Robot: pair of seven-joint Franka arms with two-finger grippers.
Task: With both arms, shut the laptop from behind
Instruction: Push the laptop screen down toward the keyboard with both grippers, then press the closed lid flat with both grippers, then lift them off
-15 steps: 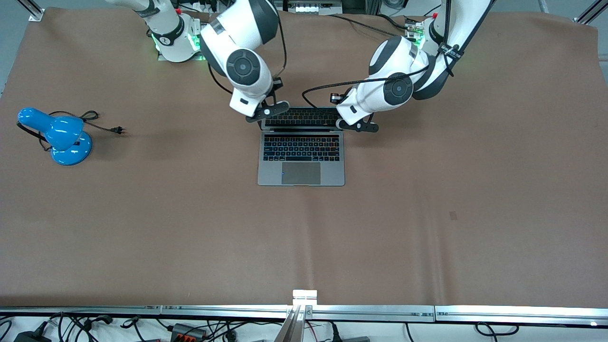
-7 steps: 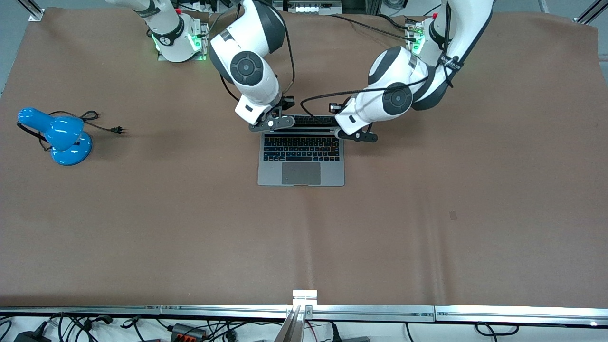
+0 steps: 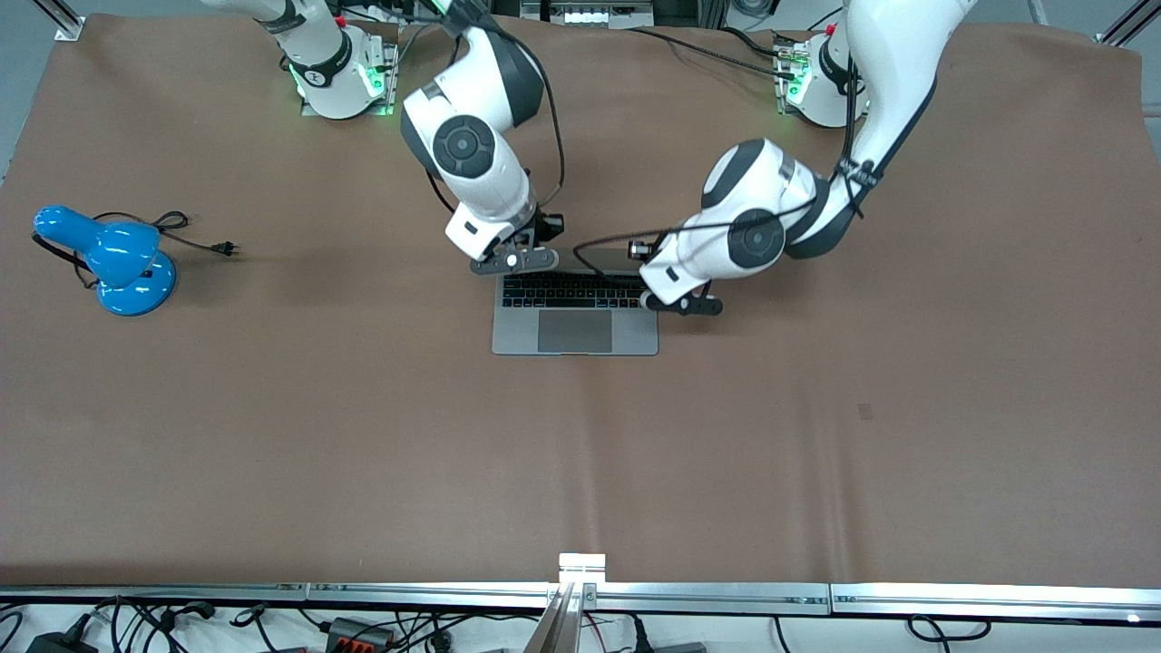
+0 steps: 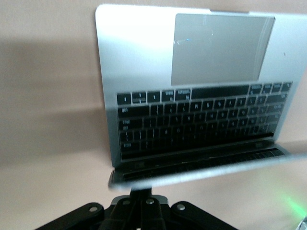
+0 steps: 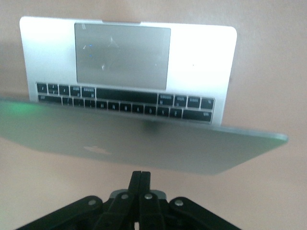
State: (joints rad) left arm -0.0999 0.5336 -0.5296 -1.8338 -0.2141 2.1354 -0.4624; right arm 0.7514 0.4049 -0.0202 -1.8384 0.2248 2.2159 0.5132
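The laptop (image 3: 575,313) lid has tipped forward over the keyboard since 1 second ago; both clenched grippers, left gripper (image 3: 682,302) and right gripper (image 3: 513,261), push it, closing well underway.

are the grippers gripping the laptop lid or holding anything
Nothing is held. Both grippers are shut: the right gripper and the left gripper only press against the outside of the laptop lid.

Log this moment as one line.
slim grey metal laptop: lid half-lowered | left gripper: shut, on lid | right gripper: shut, on lid
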